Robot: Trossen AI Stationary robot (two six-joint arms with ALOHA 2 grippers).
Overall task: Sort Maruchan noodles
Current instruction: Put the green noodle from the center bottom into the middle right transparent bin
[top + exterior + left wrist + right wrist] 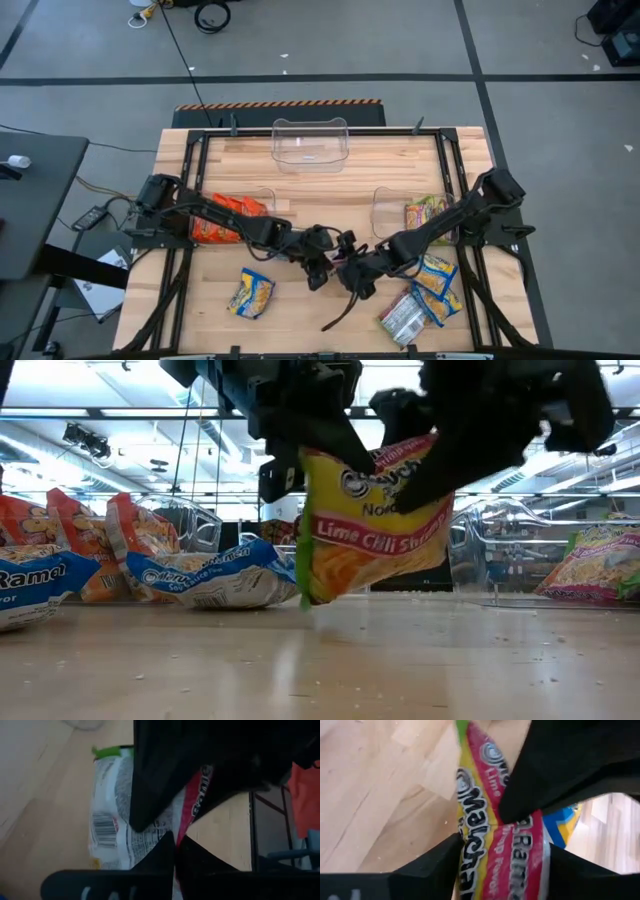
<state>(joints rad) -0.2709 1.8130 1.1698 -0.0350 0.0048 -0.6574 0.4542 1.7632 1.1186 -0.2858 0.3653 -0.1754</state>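
Observation:
A yellow, red and green Lime Chili Shrimp noodle packet hangs above the table centre between my two grippers. My left gripper is shut on it. My right gripper has a finger on each side of it. In the high view, the left gripper and right gripper meet over the packet and mostly hide it. Loose packets lie flat on the wood: a blue-and-yellow one, a silver-white one and blue-and-yellow ones. My left gripper pinches the packet between its two fingertips at an edge, where the white barcode back meets the red front. The packet is lifted clear of the table and hangs tilted below the fingers. My right gripper has the packet between its two fingers, with the printed front facing the wrist camera. The packet is bent across its middle. It comes at the packet's upper corner from above.
Three clear bins stand on the table: a far bin, a left bin holding orange-red packets, and a right bin holding a lime packet. A dark frame edges the work area. A dark cable hangs from my right gripper.

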